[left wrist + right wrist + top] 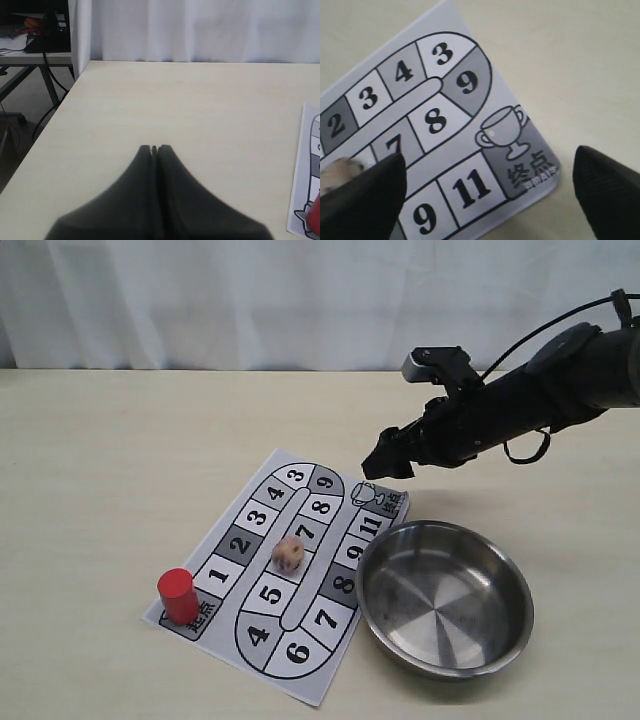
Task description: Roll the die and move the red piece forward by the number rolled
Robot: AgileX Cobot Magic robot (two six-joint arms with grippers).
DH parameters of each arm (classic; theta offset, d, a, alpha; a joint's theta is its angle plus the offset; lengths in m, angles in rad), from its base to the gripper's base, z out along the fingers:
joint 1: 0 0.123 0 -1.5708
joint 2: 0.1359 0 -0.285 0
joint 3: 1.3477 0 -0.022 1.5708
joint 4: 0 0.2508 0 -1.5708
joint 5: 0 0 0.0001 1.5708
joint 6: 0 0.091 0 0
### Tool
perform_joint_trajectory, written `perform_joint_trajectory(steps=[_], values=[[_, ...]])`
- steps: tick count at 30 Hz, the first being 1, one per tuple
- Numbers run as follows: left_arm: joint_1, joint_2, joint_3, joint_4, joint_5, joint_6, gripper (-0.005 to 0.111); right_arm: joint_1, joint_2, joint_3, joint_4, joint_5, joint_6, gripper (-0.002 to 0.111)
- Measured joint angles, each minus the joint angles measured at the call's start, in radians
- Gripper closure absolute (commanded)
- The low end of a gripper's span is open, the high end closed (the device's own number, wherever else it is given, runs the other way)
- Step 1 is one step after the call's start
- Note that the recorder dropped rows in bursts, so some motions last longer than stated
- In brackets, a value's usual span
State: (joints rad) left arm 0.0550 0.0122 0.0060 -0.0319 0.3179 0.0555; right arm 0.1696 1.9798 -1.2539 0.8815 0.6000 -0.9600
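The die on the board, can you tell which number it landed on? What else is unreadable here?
- die: in the exterior view the pips are too small to count; in the right wrist view it is blurred and half behind a finger of the right gripper.
- red piece: the left wrist view shows only a sliver, cut off by the picture's edge.
- board: its start square is partly covered by the red piece.

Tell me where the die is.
In the exterior view, the die rests on the board beside square 7, between the red piece and the steel bowl.
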Motion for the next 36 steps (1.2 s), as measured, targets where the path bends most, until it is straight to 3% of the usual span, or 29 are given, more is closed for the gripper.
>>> perform_joint_trajectory(steps=[7, 25, 28, 36], values=[[0.0, 0.0, 0.0, 0.0, 0.0, 0.0, 0.107, 0.0, 0.0, 0.0, -0.116, -0.102, 0.14, 0.032], [0.0, 0.0, 0.0, 0.0, 0.0, 0.0, 0.107, 0.0, 0.0, 0.0, -0.125, -0.083, 0.157, 0.034], [0.0, 0.0, 0.0, 0.0, 0.0, 0.0, 0.107, 0.0, 0.0, 0.0, -0.127, -0.075, 0.157, 0.048], [0.0, 0.0, 0.0, 0.0, 0.0, 0.0, 0.107, 0.0, -0.011, 0.0, -0.174, -0.006, 0.157, 0.099]])
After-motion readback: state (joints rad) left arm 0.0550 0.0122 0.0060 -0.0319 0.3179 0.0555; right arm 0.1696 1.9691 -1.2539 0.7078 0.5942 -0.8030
